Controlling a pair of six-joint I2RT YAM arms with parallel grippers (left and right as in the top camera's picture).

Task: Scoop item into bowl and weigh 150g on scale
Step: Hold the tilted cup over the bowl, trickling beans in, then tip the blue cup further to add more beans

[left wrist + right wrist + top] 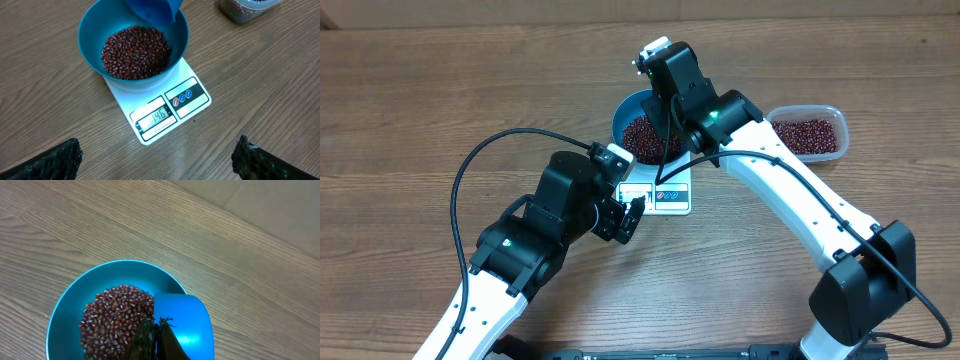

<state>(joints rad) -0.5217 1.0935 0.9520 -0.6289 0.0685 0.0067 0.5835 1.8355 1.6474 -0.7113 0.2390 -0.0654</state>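
- The right claw [157, 328] has its fingers pressed together, pinching the near edge of a small blue scoop [186, 321].
- The scoop hangs over the far right part of the bowl [89, 46], above the beans [135, 52].
- The left claw [157, 165] is spread wide and holds nothing; it hovers above the table [420, 100], near the front of the scale [196, 106].
- The bowl sits on the scale, overhanging its far edge; the beans form a loose pile inside.
- The scale's display reads 146.
- A clear tub [810, 135] with more beans stands on the table to the right of the bowl, apart from it.
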